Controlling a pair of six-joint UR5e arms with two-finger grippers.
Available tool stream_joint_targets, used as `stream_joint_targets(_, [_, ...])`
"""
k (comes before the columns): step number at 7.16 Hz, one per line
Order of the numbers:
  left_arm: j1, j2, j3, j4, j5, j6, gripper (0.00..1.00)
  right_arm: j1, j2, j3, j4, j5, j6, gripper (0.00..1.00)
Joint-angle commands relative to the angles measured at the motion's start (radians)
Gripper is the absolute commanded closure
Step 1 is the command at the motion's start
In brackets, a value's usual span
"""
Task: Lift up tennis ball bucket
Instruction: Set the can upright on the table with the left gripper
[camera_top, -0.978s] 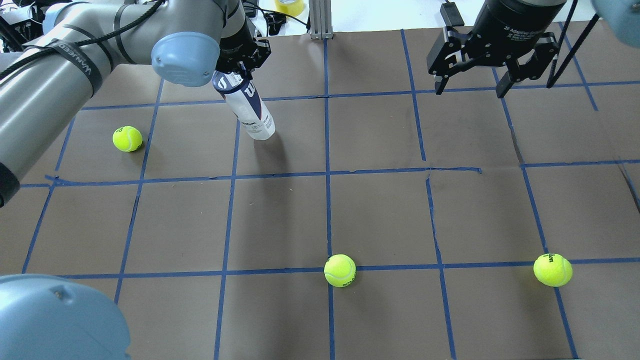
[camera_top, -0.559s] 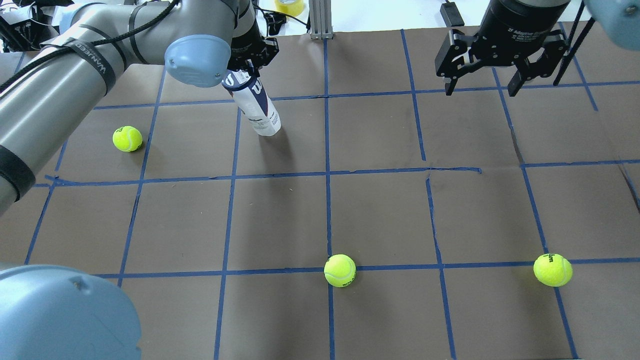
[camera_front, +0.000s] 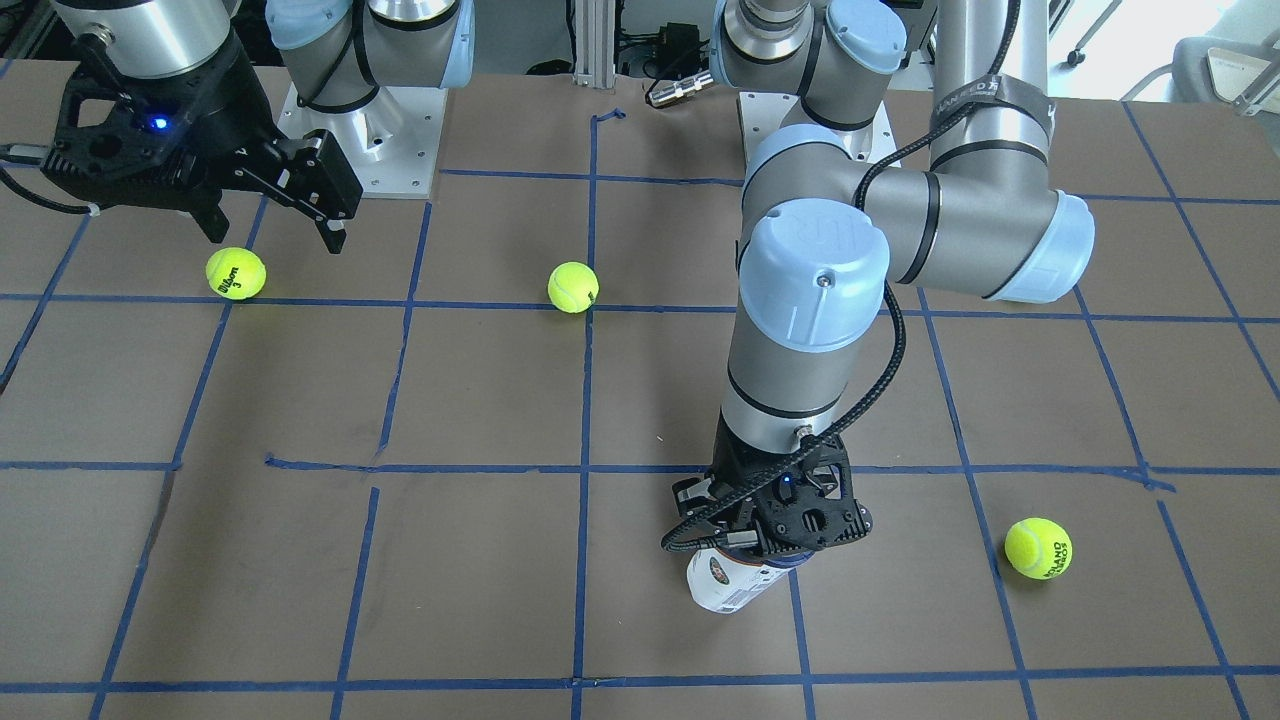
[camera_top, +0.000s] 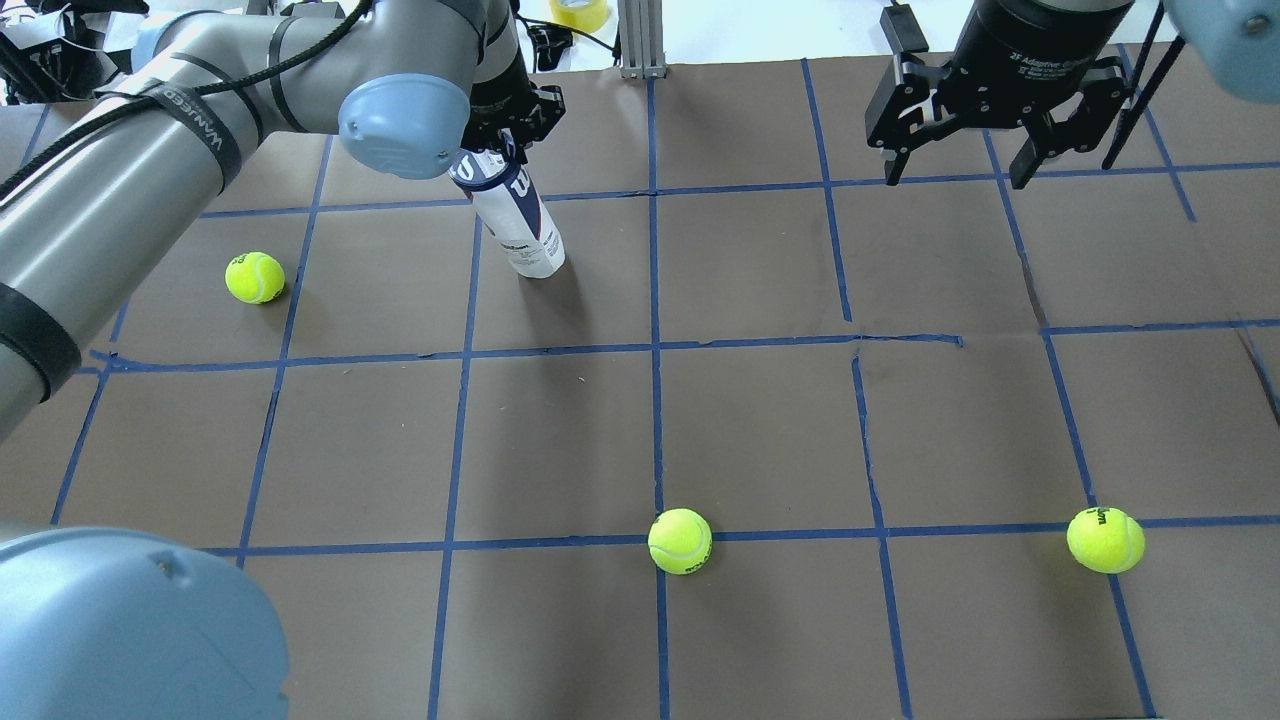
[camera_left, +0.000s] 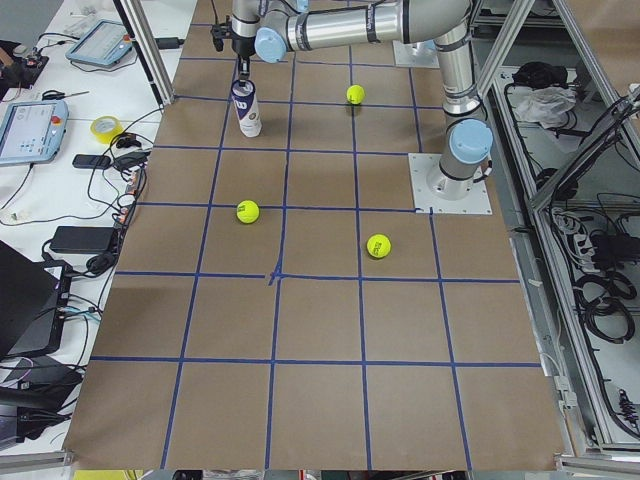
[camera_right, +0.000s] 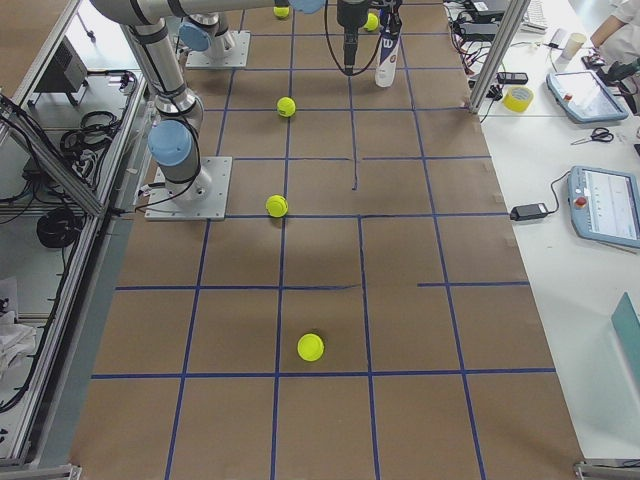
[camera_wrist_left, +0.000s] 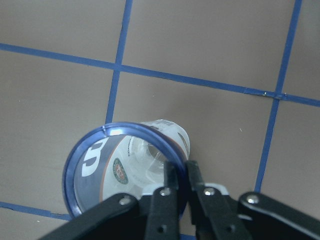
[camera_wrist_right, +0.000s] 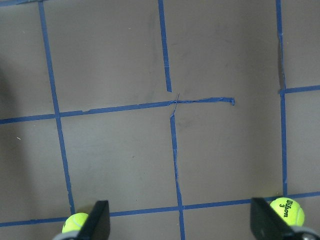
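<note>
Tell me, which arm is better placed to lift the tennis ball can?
Left. The left gripper is shut on the rim of the tennis ball bucket; the right gripper hangs open and empty, far from it.

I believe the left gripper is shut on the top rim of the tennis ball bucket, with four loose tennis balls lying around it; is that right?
Not quite: there are five loose balls, not four. The overhead exterior view shows the left ball, the middle ball and the right ball. The rest holds: the left gripper is shut on the top rim of the tennis ball bucket.
</note>
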Motion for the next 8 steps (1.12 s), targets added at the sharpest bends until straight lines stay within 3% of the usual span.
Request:
stream_joint_targets(1, [-0.01, 0.014, 0.002, -0.009, -0.003, -0.014, 0.0, 0.0, 0.001, 0.0, -0.027, -0.002, -0.002, 0.0])
stream_joint_targets(3, [-0.012, 0.052, 0.003, -0.021, -0.023, -0.033, 0.0, 0.005, 0.005, 0.002, -0.082, -0.002, -0.012, 0.0])
stream_joint_targets(6, [-0.001, 0.14, 0.051, -0.267, -0.026, 0.005, 0.0, 0.028, 0.007, 0.008, -0.084, -0.004, -0.009, 0.0])
stream_joint_targets(8, [0.06, 0.212, 0.054, -0.382, -0.084, 0.102, 0.0, 0.029, 0.007, 0.008, -0.084, -0.004, -0.014, 0.0])
